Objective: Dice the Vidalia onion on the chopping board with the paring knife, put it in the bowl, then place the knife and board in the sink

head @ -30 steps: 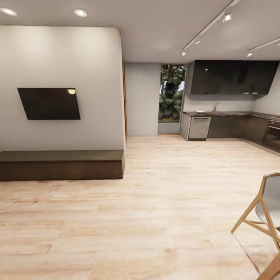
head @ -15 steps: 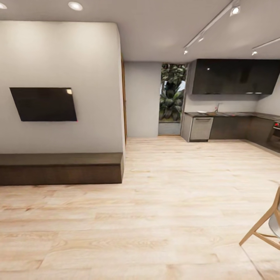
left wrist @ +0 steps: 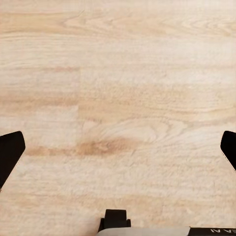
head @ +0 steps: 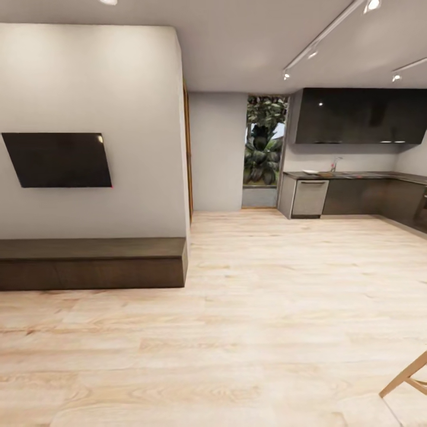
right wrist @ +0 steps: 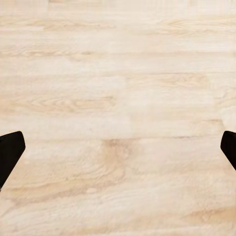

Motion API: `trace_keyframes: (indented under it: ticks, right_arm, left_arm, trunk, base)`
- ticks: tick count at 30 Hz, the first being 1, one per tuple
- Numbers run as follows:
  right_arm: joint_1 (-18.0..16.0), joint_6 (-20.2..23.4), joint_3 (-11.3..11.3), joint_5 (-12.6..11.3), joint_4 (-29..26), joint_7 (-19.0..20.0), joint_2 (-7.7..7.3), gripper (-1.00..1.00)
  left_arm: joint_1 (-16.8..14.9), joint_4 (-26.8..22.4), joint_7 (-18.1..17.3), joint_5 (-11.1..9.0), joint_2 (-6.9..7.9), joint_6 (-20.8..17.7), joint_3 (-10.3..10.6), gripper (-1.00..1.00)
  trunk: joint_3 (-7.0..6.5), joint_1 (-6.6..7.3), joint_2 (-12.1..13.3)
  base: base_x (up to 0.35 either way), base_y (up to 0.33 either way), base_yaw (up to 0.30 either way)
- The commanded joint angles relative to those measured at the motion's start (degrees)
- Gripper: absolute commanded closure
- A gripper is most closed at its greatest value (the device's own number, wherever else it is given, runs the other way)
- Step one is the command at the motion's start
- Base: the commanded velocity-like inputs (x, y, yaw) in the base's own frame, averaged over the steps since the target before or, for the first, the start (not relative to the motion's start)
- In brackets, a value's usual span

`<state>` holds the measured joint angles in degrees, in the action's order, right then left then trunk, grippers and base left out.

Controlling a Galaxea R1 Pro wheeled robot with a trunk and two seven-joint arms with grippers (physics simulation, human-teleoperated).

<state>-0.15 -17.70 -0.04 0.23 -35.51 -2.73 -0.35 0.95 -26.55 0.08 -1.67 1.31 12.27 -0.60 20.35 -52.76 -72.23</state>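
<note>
My left gripper (left wrist: 118,147) and right gripper (right wrist: 118,147) both hang spread wide and empty over the pale wood floor (head: 267,308), their dark fingertips apart at the edges of each wrist view. Over the last second the wall TV (head: 57,159) has slid leftward and the wooden chair (head: 409,379) nearly out of my head view, so I judge I am rolling toward the kitchen. The counter (head: 356,175) stands well beyond the TV wall, far ahead of both grippers; the sink and onion there are too small to make out.

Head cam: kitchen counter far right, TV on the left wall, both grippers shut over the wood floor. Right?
One thing is off: both grippers are open. In the wrist views the left gripper and right gripper show fingers spread wide apart over the wood floor. The countertop and TV are as stated.
</note>
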Motion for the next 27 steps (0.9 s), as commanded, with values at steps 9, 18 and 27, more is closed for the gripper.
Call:
trace_keyframes:
  ticks: [9, 18, 27]
  right_arm:
    - [-0.03, -0.13, 0.04, 0.03, 0.01, -0.17, -0.01, -1.00]
    - [-0.03, -0.13, 0.04, 0.03, 0.00, -0.17, -0.01, -1.00]
    - [-0.03, -0.12, 0.04, 0.03, 0.07, -0.17, -0.01, -1.00]
  left_arm:
    - [0.02, -0.06, 0.01, -0.17, 0.01, 0.04, -0.01, -1.00]
    - [0.02, 0.00, 0.01, -0.17, 0.01, 0.04, -0.01, -1.00]
    - [0.02, 0.01, 0.01, -0.17, 0.01, 0.04, -0.01, -1.00]
  trunk:
    - [0.05, -0.04, -0.02]
    - [0.05, -0.04, -0.02]
    - [0.05, -0.04, -0.02]
  base:
    - [0.322, 0.000, 0.000]
    - [0.322, 0.000, 0.000]
    - [0.322, 0.000, -0.058]
